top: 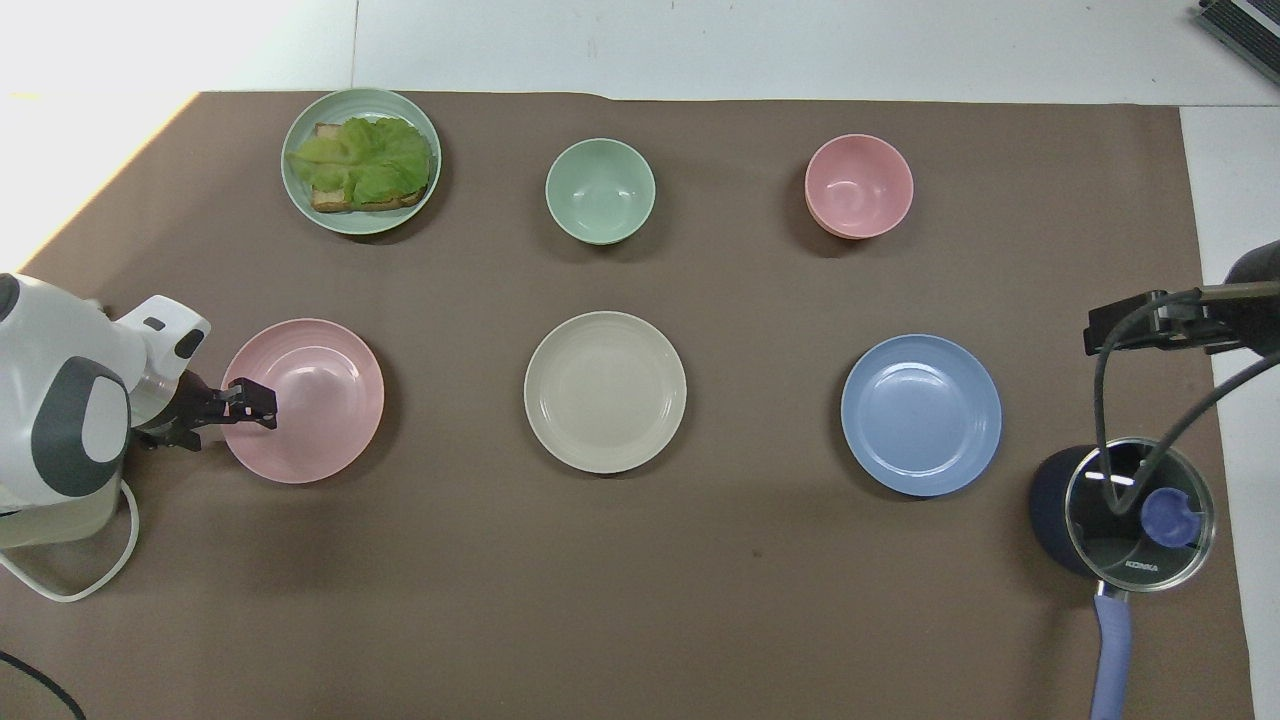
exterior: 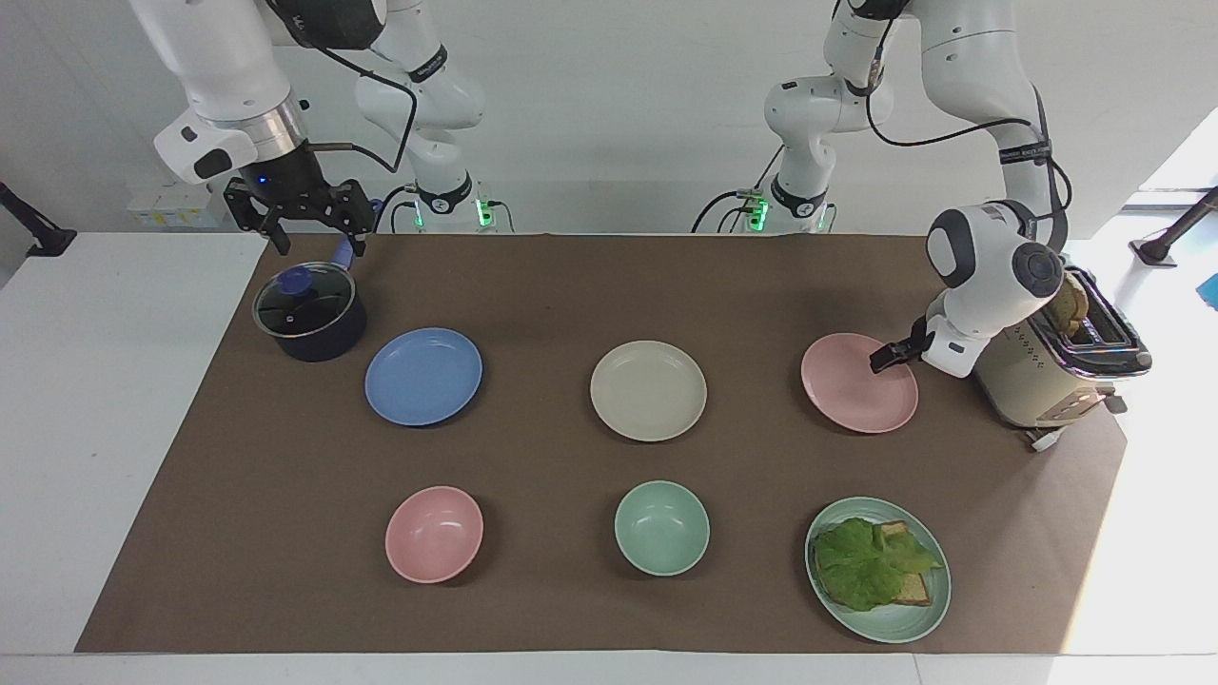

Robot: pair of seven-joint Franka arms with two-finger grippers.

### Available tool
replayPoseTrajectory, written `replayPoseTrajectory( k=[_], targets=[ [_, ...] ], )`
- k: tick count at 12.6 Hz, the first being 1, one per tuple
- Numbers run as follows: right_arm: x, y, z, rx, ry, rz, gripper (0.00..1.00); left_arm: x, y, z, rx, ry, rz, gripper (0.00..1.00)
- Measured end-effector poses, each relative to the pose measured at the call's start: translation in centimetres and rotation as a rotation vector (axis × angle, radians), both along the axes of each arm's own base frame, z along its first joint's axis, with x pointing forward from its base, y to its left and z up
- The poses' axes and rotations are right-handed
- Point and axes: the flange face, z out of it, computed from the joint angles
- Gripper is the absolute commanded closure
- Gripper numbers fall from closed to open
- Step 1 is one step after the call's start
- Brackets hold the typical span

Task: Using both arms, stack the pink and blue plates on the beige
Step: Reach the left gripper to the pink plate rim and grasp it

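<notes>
Brown paper (exterior: 571, 285) is covering the table, and three shallow matte plates are sitting on it in a row: the round medium-blue plate (exterior: 423, 376) toward the right arm's end, the round cream-beige plate (exterior: 648, 390) in the middle, and the round pale-pink plate (exterior: 859, 382) toward the left arm's end, each well apart from the next. Nothing is lying on the beige one.

Black and slim, the left gripper (exterior: 880, 360) is hanging low over the pink plate's rim on the side toward the cream-coloured boxy toaster (exterior: 1042, 366), its fingers released and holding nothing; whether they are touching the plate cannot be told.

Over the dark lidded saucepan (exterior: 309, 314), the right gripper (exterior: 300, 214) is waiting, raised, with its fingers spread and gripping nothing.
</notes>
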Motion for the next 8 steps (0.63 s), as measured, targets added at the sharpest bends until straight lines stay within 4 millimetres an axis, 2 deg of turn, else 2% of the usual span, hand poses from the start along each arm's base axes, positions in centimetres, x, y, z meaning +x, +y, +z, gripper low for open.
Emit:
replayPoseTrajectory(
  k=[1,7,8],
  targets=[
    [0.0,0.0,0.0,0.0,0.0,0.0,0.0,0.0,-0.1,0.0,0.001,0.0,0.01,0.99],
    [0.0,0.0,0.0,0.0,0.0,0.0,0.0,0.3,-0.4,0.5,-0.002,-0.01,-0.005,1.0],
    [0.0,0.0,0.0,0.0,0.0,0.0,0.0,0.6,-0.7,1.2,-0.005,-0.018,-0.011,1.0]
  ],
)
